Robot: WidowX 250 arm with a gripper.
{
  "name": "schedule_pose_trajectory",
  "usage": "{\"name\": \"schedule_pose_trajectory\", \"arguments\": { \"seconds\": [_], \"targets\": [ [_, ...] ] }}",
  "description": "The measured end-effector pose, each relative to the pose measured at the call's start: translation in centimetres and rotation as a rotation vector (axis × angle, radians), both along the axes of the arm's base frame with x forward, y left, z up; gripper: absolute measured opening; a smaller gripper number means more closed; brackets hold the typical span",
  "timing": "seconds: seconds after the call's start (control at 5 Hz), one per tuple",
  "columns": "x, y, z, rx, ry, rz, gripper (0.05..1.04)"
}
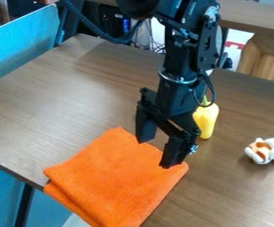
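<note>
Hanging over the orange cloth (118, 177), the black gripper (154, 154) has its fingers (175, 151) spread wide, and we see nothing held between them. Main risk, as we judge it: height. We can't tell if the tips touch the cloth or hover just above; too low and they'd drag or bunch it, too high and closing would catch air. Cloth is folded and looks soft, so a shallow pinch could take just the top layer and open the fold. Its lower left side runs right up to the edge of the worktop (74, 102), maybe slightly past, so we think a shove that way could send it off. Next worry: the yellow toy (205, 119), shaped like a pepper or squash, lying just beyond the gripper and partly hidden by it. We can't tell whether they touch; a sideways swing of the arm (179, 80) might knock it, and the thin cable (213, 91) looping off the wrist might brush it. Rounded shape, so we'd guess it rolls if bumped. The white and orange plush toy (268, 151) sits well apart near the right edge of view, low risk unless the arm sweeps wide. Back to the fingers: released, one over the cloth's upper corner, the other over its right side, with orange fabric showing in the gap. Cloth lies flat, not pinched or lifted as far as we can see.
</note>
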State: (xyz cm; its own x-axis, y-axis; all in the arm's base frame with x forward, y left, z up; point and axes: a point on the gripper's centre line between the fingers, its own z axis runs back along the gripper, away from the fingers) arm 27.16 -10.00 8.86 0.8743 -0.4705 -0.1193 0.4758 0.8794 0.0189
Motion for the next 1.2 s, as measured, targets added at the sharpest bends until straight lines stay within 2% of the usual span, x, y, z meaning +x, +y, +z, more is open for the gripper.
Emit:
{"name": "schedule_pose_trajectory", "arguments": {
  "seconds": [0.2,0.4,0.6,0.8,1.2],
  "targets": [
    [-0.2,0.0,-0.8,0.011,0.028,0.000,1.001],
    [1.8,-2.3,-0.9,0.036,0.020,-0.066,1.001],
    [3.4,-7.0,-0.6,0.032,-0.026,-0.181,1.001],
    [4.6,-9.3,0.2,0.027,-0.057,-0.281,1.001],
    [7.1,-11.2,0.5,-0.004,-0.081,-0.341,1.001]
  ]
}}
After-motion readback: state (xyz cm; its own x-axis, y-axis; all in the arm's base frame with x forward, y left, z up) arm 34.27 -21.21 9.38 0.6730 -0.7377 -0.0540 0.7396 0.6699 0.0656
